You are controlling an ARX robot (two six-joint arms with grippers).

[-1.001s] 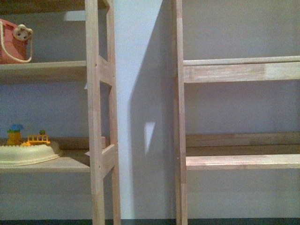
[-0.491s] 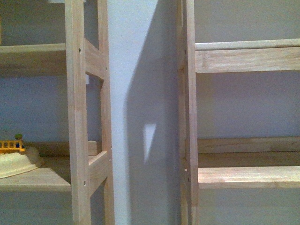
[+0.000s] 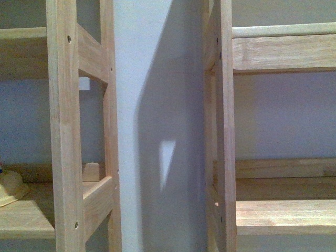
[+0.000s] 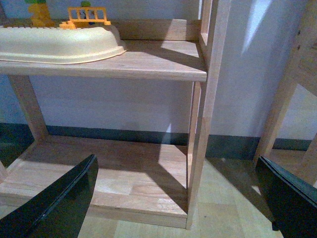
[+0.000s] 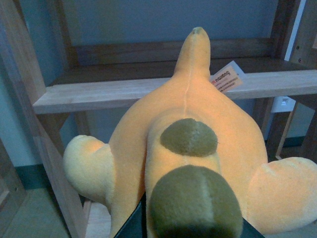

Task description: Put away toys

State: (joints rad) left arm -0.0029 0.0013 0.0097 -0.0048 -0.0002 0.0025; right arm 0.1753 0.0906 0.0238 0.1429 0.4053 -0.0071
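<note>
Facing forward in the front view, we are seeing the left shelf unit (image 3: pixel 65 126) and the right shelf unit (image 3: pixel 227 131) standing apart, with a shadowed wall (image 3: pixel 157 79) showing between them. A cream toy edge (image 3: pixel 10 189) is peeking in on the left unit's lower board; neither arm is appearing here.

In the left wrist view, we are finding the left claw (image 4: pixel 176 161) standing wide, its two dark fingers (image 4: pixel 59 203) far apart with nothing between them. It is hovering before the left unit, where a cream playset (image 4: pixel 64 42) with an orange fence (image 4: pixel 88 15) is resting on the upper shelf board (image 4: pixel 148 64).

In the right wrist view, the plush animal (image 5: pixel 198 114) is filling the frame, held off the ground in front of a shelf board (image 5: pixel 99 94). We are seeing the right claw (image 5: pixel 133 225) closing on it, only a dark edge showing. A pale tag (image 5: pixel 227 79) is sticking out from its back.
</note>
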